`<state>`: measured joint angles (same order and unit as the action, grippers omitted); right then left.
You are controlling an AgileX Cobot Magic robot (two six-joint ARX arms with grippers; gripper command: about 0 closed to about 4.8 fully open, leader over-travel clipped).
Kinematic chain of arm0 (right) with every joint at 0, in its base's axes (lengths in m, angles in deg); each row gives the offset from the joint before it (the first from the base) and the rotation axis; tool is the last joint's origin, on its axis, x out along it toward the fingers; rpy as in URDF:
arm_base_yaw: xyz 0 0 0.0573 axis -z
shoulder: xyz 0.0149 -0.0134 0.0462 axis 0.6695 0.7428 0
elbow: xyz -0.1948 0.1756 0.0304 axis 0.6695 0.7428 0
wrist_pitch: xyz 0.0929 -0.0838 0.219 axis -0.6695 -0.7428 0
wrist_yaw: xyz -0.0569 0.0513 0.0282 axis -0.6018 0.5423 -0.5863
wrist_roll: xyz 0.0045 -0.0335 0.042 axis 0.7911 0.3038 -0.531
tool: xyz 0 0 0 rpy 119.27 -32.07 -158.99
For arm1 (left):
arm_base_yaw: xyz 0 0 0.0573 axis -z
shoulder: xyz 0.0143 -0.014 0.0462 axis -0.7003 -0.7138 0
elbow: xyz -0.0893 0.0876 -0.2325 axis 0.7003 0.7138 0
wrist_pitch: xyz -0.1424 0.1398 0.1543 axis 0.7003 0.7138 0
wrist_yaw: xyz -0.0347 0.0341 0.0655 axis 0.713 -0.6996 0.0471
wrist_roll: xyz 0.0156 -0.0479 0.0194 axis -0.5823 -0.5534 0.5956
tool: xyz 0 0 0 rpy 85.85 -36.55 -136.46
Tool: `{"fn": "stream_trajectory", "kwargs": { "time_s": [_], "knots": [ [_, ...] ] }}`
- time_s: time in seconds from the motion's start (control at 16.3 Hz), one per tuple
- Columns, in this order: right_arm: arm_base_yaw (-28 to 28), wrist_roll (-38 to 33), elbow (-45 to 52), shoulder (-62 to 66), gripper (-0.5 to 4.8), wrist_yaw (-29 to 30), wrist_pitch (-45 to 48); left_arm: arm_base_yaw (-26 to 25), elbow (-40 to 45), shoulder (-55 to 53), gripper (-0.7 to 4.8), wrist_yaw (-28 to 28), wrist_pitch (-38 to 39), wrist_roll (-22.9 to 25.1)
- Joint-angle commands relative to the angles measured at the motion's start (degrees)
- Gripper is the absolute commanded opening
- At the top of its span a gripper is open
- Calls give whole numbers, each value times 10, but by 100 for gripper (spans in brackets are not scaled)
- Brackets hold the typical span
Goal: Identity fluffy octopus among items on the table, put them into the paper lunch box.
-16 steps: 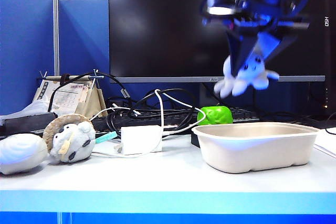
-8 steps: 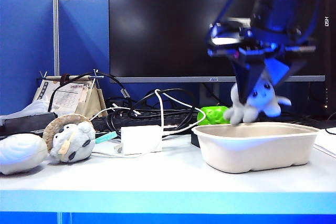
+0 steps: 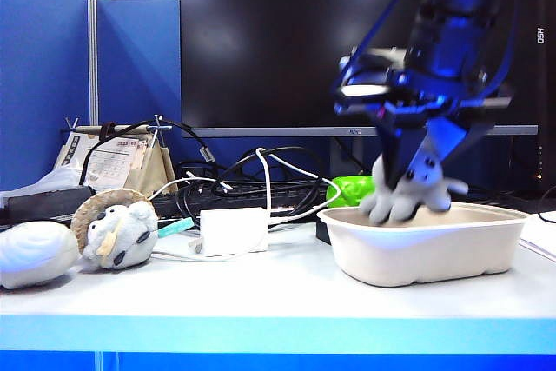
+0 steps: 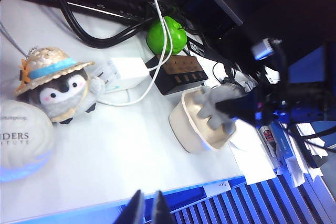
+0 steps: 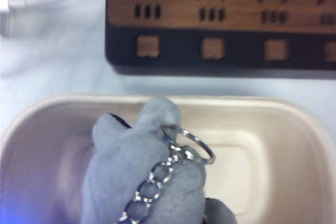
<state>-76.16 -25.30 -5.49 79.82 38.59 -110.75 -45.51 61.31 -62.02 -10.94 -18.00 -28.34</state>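
On the table [image 3: 261, 288], whose white top runs the width of the exterior view, the biggest thing in play is the paper lunch box [image 3: 426, 245], standing to the right with a dark power strip [image 5: 220, 24] just behind it. The right gripper [image 3: 415, 182] hangs over the box's left half, its jaws clamped on the fluffy octopus [image 3: 404, 197], whose stubby tentacles reach down to about rim level and look partly inside the tray. From the right wrist view the plush [image 5: 147, 171] sits above the box floor, nearer the middle than either end, with a metal keychain [image 5: 173, 169] trailing off its head. The left gripper [image 4: 146, 211] is parked well away near the table's front edge, its two finger tips close together with only a thin gap. Risks from here: released too near the wall, the light toy may catch the rolled rim and tip out onto the table. The keyring could also hook on a finger and drag the octopus back up as the arm lifts. The tray is light, so a nudge might slide it.
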Motion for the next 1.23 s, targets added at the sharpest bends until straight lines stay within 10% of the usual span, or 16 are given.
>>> {"fn": "stream_trajectory", "kwargs": {
  "time_s": [0.06,0.31,0.49,0.74,1.23],
  "knots": [
    [0,-2,0,18,149,16,11,1,-2,1,35,2,-6,0],
    [0,-2,0,19,155,16,11,1,-2,1,35,2,-6,0],
    [0,-1,0,19,388,16,2,1,-2,1,35,2,-6,0],
    [0,-1,0,19,464,16,2,1,-2,1,35,3,-6,0],
    [0,3,-2,-19,474,16,-42,1,-2,1,35,2,-6,0]
  ]
}}
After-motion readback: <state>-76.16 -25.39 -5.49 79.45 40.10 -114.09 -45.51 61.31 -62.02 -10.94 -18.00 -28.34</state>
